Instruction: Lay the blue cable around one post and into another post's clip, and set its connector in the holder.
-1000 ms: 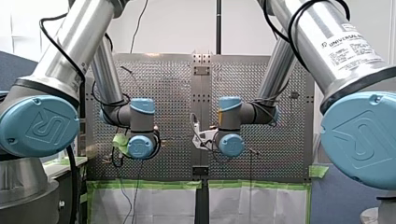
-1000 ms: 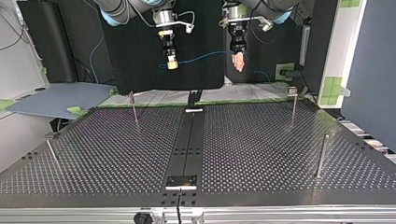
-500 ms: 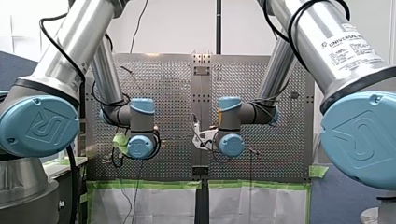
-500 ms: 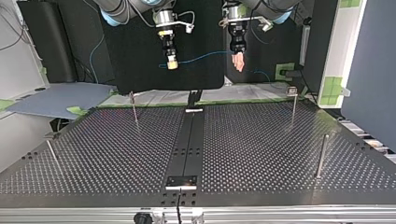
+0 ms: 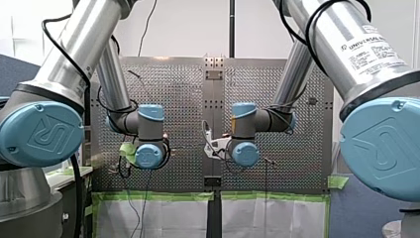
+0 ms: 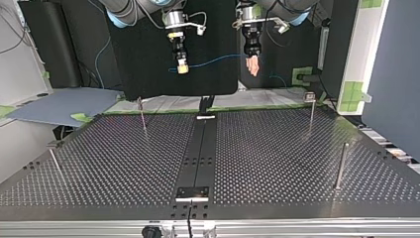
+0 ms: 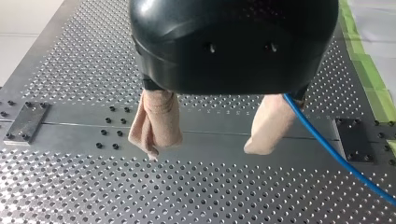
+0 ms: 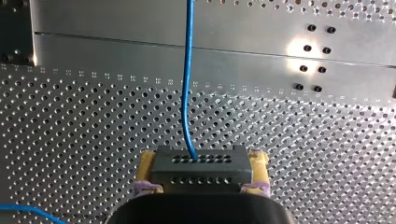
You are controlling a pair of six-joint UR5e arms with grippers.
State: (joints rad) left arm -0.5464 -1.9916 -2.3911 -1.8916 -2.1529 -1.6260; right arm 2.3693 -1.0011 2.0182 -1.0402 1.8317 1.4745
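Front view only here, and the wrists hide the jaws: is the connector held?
Observer: Yes. The right wrist view shows the right jaws shut on the grey connector, with yellow pads on either side.
Operator: And the left jaws?
Observer: Open. In the left wrist view the blue cable runs past one beige pad, not through the gap between the pads.

Perforated table (image 7: 70, 196) of dull brushed metal; blue cable (image 8: 188, 70) in smooth plastic sheath; connector (image 8: 201, 170) matt dark grey; pads (image 7: 156, 123) of wrinkled beige cloth
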